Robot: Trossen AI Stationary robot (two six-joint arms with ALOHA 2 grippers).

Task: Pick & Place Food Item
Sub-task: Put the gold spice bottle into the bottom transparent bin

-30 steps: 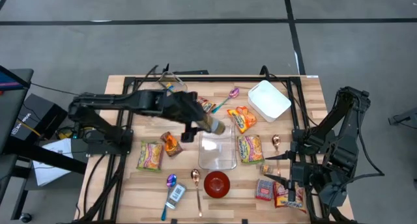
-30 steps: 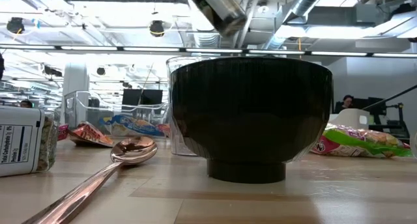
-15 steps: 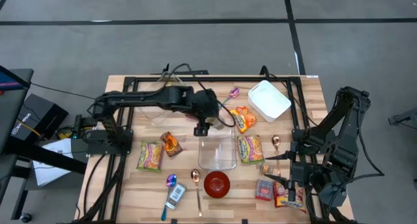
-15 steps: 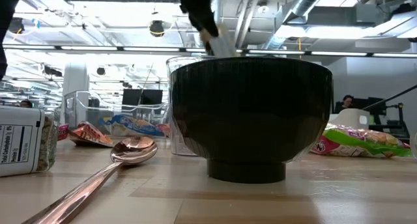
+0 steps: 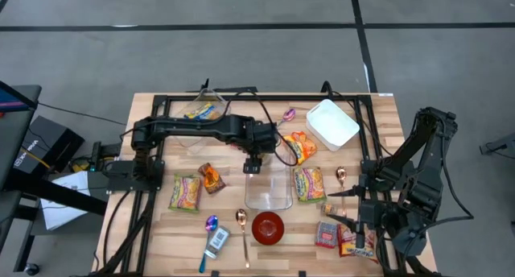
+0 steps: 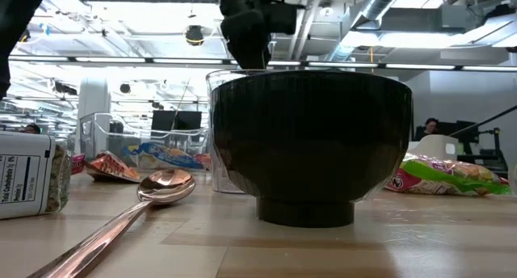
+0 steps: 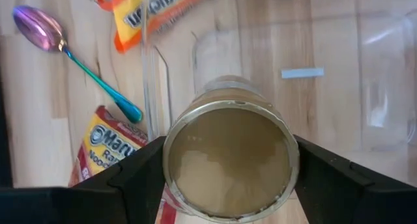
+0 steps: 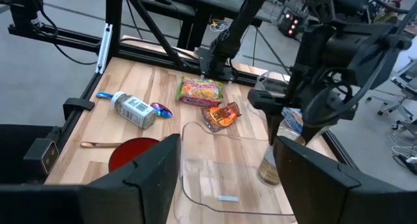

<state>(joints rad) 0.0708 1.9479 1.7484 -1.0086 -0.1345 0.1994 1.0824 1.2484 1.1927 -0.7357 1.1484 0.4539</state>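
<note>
A glass jar (image 7: 228, 162) with a gold-rimmed end and brownish contents sits between the fingers of my left gripper (image 7: 228, 178), which is shut on it. The gripper (image 5: 252, 166) points steeply down over the far left corner of a clear plastic container (image 5: 268, 188) at the table's middle. In the right wrist view the jar (image 8: 269, 164) hangs below the fingers at the container's wall. The dark bowl hides the jar in the low view. My right gripper (image 5: 348, 219) waits open at the table's right side, nothing between its fingers. My left gripper pinches the jar's round side (image 7: 171, 172) between its two fingers, close to the gold-rimmed end that faces the wrist. The fingers come from above, slanting down. The jar hangs nearly upright below them (image 8: 270, 175); whether its lower end touches the container's floor I cannot tell.
A red bowl (image 5: 268, 227) stands just near of the container. Noodle packets (image 5: 309, 183), snack bags (image 5: 211, 178), spoons (image 5: 242, 225) and a spice bottle (image 5: 217, 241) lie around it. A white lidded box (image 5: 331, 124) sits at the far right, a clear tub (image 5: 201, 112) at the far left.
My left gripper has reached out toward the table's right and gone down, tipping from a shallow slant to steeply downward. The jar has swung from lying slanted to nearly upright and has sunk behind the bowl's rim in the low view.
</note>
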